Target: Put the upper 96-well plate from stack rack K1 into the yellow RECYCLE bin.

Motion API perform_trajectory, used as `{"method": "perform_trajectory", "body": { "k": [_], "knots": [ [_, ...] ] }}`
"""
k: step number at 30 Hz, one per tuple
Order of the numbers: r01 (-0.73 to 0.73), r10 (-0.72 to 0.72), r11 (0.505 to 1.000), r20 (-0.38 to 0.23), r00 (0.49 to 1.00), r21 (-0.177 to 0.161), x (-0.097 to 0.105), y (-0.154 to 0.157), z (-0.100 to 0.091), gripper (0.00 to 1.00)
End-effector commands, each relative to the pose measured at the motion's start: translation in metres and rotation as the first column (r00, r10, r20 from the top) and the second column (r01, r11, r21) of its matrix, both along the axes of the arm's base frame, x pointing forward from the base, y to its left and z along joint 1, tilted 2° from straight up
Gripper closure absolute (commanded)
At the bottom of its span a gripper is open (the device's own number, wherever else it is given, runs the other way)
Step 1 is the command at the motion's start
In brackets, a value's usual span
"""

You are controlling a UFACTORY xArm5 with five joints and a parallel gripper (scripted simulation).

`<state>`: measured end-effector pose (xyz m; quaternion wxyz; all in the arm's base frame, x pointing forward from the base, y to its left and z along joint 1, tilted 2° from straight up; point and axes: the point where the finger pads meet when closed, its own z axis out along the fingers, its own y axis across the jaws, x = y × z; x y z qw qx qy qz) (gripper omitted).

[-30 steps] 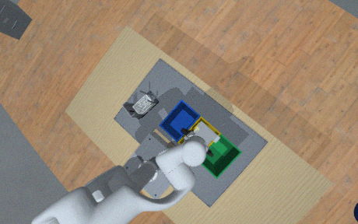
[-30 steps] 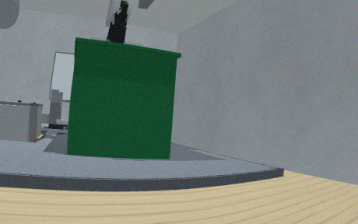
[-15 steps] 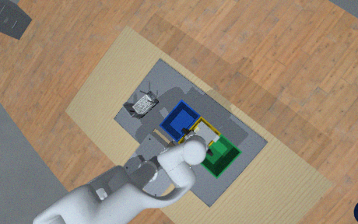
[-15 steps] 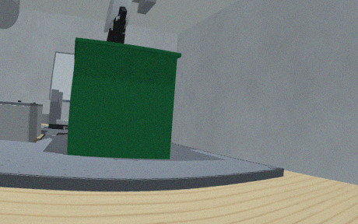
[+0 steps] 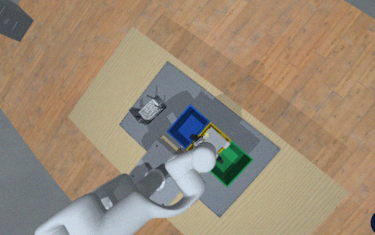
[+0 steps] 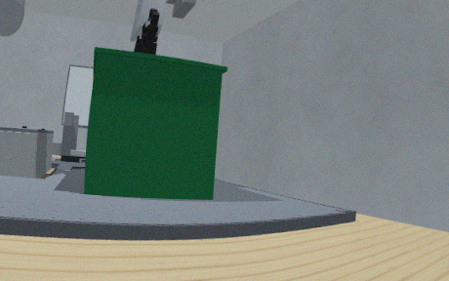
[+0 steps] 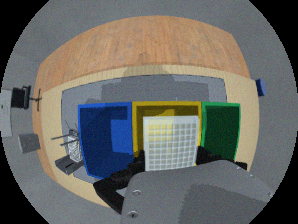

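My gripper point(image 7: 171, 157) is shut on the white 96-well plate point(image 7: 170, 144) and holds it over the yellow bin point(image 7: 166, 111), which stands between the blue bin point(image 7: 103, 137) and the green bin point(image 7: 221, 129). In the top view the plate point(image 5: 216, 140) shows over the yellow bin point(image 5: 215, 128), with the arm's wrist point(image 5: 202, 158) partly covering it. The stack rack K1 point(image 5: 147, 109) stands to the left of the bins with a plate in it. In the exterior view the green bin point(image 6: 151, 127) hides the other bins; the gripper's dark fingers point(image 6: 147, 34) show above its rim.
All three bins stand upright in a row on the grey base plate point(image 5: 200, 139). The blue bin point(image 5: 188, 126) and green bin point(image 5: 231, 163) flank the yellow one closely. A tan mat surrounds the base.
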<state>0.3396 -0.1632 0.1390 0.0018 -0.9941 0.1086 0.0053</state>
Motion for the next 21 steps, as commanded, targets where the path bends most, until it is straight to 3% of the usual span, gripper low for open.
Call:
{"method": "perform_trajectory", "body": {
  "k": [1,21],
  "knots": [
    [0.0,0.0,1.0,0.003,1.0,-0.002,0.001,-0.0005,0.0012,1.0],
    [0.0,0.0,1.0,0.003,1.0,-0.002,0.001,-0.0005,-0.0014,1.0]
  ]
}}
